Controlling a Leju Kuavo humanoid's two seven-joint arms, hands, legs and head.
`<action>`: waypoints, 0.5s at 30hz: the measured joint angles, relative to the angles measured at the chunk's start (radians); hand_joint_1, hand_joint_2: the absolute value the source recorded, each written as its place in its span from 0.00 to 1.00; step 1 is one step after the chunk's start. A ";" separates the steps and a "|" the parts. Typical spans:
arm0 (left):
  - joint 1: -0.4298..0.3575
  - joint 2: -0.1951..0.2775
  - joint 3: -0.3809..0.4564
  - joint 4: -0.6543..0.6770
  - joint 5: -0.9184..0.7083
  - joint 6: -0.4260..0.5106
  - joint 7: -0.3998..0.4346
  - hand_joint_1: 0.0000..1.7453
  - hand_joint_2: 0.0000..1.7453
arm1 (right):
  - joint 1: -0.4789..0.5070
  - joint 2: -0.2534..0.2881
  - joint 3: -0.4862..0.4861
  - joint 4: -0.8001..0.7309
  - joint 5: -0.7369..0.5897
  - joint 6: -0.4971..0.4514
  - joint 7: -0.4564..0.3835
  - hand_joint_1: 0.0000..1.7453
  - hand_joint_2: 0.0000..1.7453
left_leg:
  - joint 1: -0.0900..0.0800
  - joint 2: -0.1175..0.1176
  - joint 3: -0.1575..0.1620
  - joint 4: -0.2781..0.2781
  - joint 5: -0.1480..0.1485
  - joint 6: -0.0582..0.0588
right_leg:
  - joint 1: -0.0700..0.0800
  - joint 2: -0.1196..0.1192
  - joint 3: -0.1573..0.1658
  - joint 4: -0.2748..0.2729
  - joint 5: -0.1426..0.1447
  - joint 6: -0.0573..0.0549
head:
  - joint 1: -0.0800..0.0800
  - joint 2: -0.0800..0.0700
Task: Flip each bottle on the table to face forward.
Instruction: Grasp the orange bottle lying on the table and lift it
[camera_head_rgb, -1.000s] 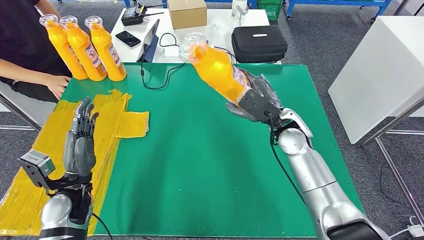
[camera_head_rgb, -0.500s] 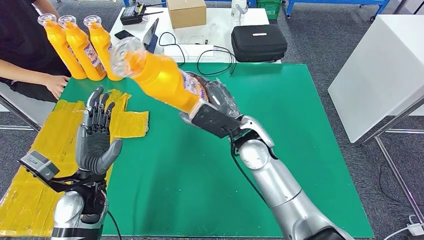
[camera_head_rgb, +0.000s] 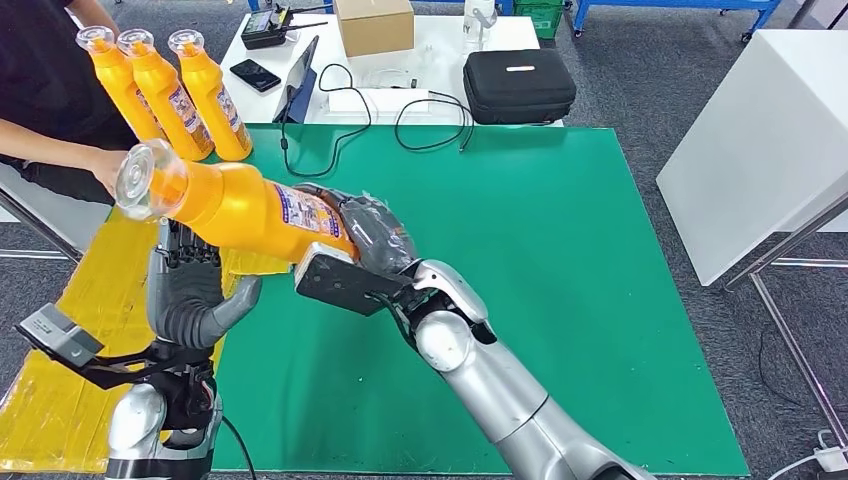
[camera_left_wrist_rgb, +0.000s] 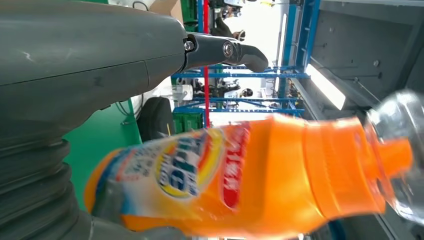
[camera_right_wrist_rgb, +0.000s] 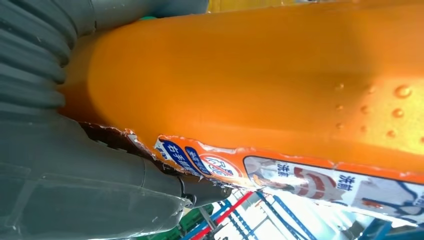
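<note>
Three upright orange plastic bottles (camera_head_rgb: 165, 90) stand at the green table mat (camera_head_rgb: 560, 270)'s far-left corner. The left hand (camera_head_rgb: 190, 290) waits under the lifted orange bottle (camera_head_rgb: 245, 205), fingers apart; the right hand (camera_head_rgb: 355, 255) grips its base.

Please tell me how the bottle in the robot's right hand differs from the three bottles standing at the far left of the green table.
The held bottle is gripped at its base by the right hand and is off the table; the three bottles rest on the green table, untouched. The held bottle lies nearly sideways, cap toward the robot's left, just above the raised left hand; the three bottles stand upright. All are orange with clear caps and labels.
</note>
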 joint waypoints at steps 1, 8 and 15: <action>0.000 -0.001 0.000 0.000 0.004 -0.002 0.001 0.00 1.00 | 0.002 0.009 0.007 0.013 0.011 -0.001 0.000 1.00 1.00 | 0.000 0.000 0.000 0.000 0.000 0.000 | 0.000 0.000 0.000 0.000 0.000 0.000 | 0.000 0.000; 0.001 -0.008 -0.002 0.000 0.073 -0.025 0.014 0.00 1.00 | 0.013 0.072 0.111 0.122 -0.012 -0.059 0.008 1.00 1.00 | 0.001 0.000 0.000 0.000 0.000 -0.001 | 0.001 0.000 -0.001 0.000 0.000 -0.001 | 0.000 0.000; 0.033 -0.010 0.022 -0.002 0.122 -0.036 0.004 0.31 1.00 | -0.001 0.086 0.284 0.174 -0.151 -0.093 0.035 1.00 1.00 | 0.001 0.000 -0.001 0.000 -0.001 -0.001 | 0.001 0.000 -0.001 0.000 -0.001 -0.001 | 0.000 0.000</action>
